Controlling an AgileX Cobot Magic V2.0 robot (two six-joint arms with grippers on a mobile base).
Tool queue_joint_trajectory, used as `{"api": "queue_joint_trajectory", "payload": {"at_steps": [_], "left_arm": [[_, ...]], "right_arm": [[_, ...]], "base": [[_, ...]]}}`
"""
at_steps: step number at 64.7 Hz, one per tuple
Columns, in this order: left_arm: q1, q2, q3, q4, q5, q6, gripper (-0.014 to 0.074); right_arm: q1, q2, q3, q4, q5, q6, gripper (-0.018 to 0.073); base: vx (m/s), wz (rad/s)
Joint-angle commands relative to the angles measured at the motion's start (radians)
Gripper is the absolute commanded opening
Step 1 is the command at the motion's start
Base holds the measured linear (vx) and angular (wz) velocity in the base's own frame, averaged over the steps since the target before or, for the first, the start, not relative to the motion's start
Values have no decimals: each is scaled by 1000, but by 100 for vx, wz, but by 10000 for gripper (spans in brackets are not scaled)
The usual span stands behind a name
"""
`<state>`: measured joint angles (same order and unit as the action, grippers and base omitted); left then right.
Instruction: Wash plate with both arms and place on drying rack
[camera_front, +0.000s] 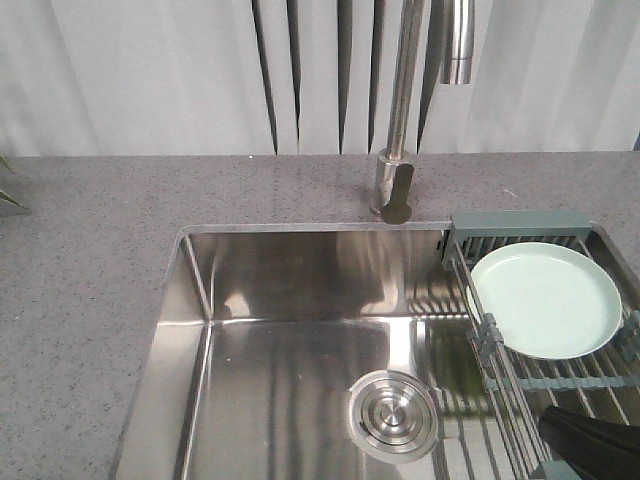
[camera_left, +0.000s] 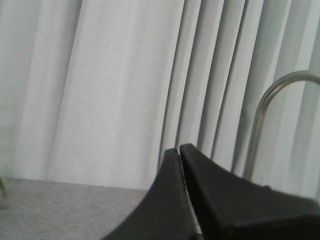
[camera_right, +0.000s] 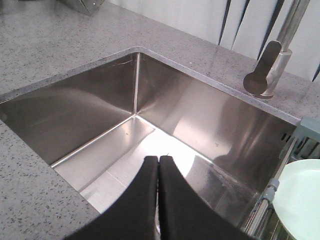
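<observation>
The pale mint-green plate (camera_front: 545, 300) lies flat on the wire drying rack (camera_front: 500, 372) over the right end of the sink; its edge shows at the right of the right wrist view (camera_right: 302, 200). My right gripper (camera_right: 158, 159) is shut and empty, above the sink's right end, in front of the plate; a black part of that arm (camera_front: 592, 443) shows at the front view's bottom right. My left gripper (camera_left: 179, 149) is shut and empty, raised and facing the curtain, away from the plate.
The stainless sink basin (camera_front: 290, 340) has a round drain (camera_front: 393, 415) in its floor. The faucet (camera_front: 400, 120) stands behind it on the grey speckled counter (camera_front: 90, 260). A white curtain hangs along the back.
</observation>
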<state>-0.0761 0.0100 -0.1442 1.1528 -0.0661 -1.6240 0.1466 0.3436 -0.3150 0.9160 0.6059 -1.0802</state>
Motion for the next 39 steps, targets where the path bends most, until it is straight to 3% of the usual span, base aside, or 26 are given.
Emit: {"api": "queue_joint_trajectory", "payload": {"at_steps": [1, 5, 8, 11, 16, 20, 39], "left_arm": [[0, 13, 1, -315, 14, 467, -6], [0, 13, 23, -543, 52, 751, -6], [0, 13, 38, -679, 97, 915, -6], [0, 12, 59, -759, 140, 1051, -6], [0, 12, 99, -818, 166, 1236, -6], [0, 7, 133, -825, 157, 1288, -6], [4, -37, 146, -819, 286, 1309, -6]], "right_arm": [[1, 13, -27, 36, -38, 3, -1], [1, 13, -27, 36, -38, 3, -1], [1, 13, -27, 36, -38, 3, -1], [1, 13, -27, 36, -38, 3, -1], [1, 13, -27, 36, -38, 3, -1], [1, 13, -27, 36, -38, 3, -1], [1, 11, -27, 36, -38, 3, -1]], "base": [[0, 0], [0, 0], [0, 0], [0, 0], [0, 0], [0, 0], [0, 0]]}}
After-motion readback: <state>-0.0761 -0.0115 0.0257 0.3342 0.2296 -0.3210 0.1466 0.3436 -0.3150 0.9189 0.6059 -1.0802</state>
